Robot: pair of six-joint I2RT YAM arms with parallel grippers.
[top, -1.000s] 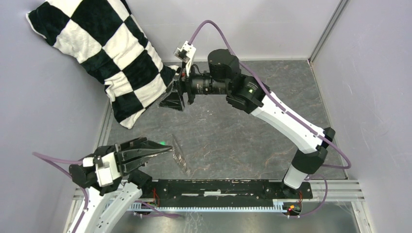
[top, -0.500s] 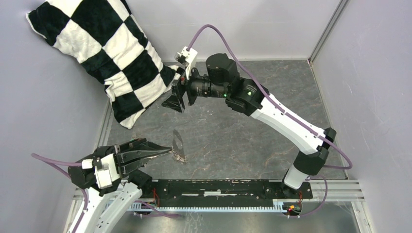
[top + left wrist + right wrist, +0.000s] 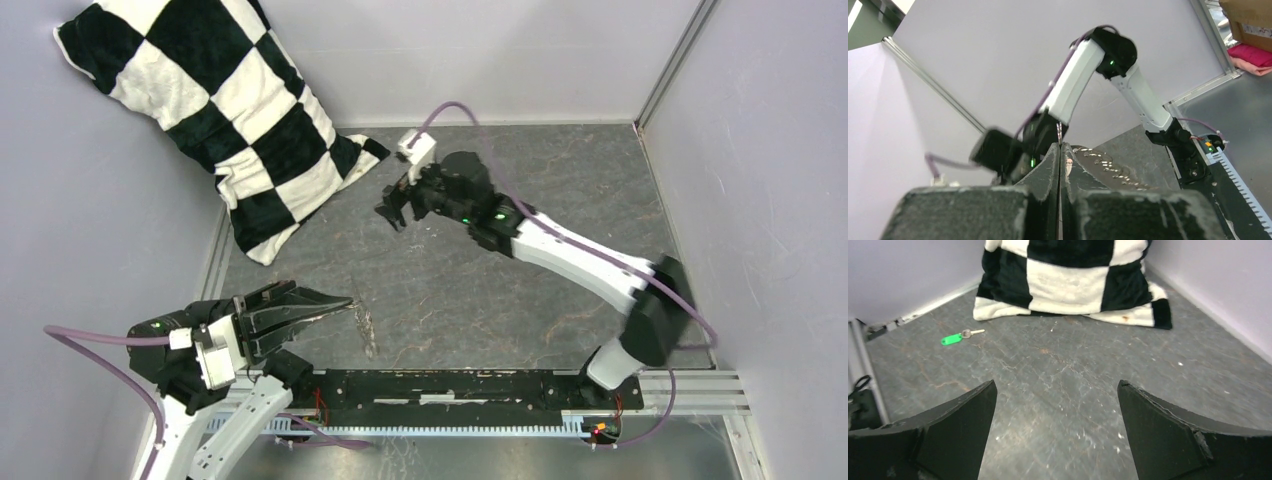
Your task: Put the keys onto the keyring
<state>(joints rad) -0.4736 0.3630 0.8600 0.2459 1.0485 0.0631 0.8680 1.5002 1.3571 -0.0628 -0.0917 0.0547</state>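
In the top view, the left gripper [image 3: 345, 300] is seen at 7 o'clock on the table [image 3: 480, 290], pointing toward 3 o'clock. Its fingers are pressed together on the keyring [image 3: 1108, 167]. From above the keyring shows only as a thin edge-on sliver just past the fingertips. In the left wrist view its rim is seen curving away toward 4 o'clock from the closed jaws, with a row of small silvery pieces strung along it. Whether the ring touches the table cannot be told.

The right gripper [image 3: 392, 215] is held just above centre, toward 12 o'clock, with the checkered pillow [image 3: 230, 110] at 10 o'clock of it. How far it is opened is hard to judge from above. In its wrist view the two dark fingers [image 3: 948, 430] are spread wide and nothing is held between them.

The key [image 3: 953, 339], with its green tag, is shown only by the right wrist view. It lies flat on the table at 10 o'clock in that picture, near the pillow's corner and well apart from the right gripper. It cannot be made out from above.
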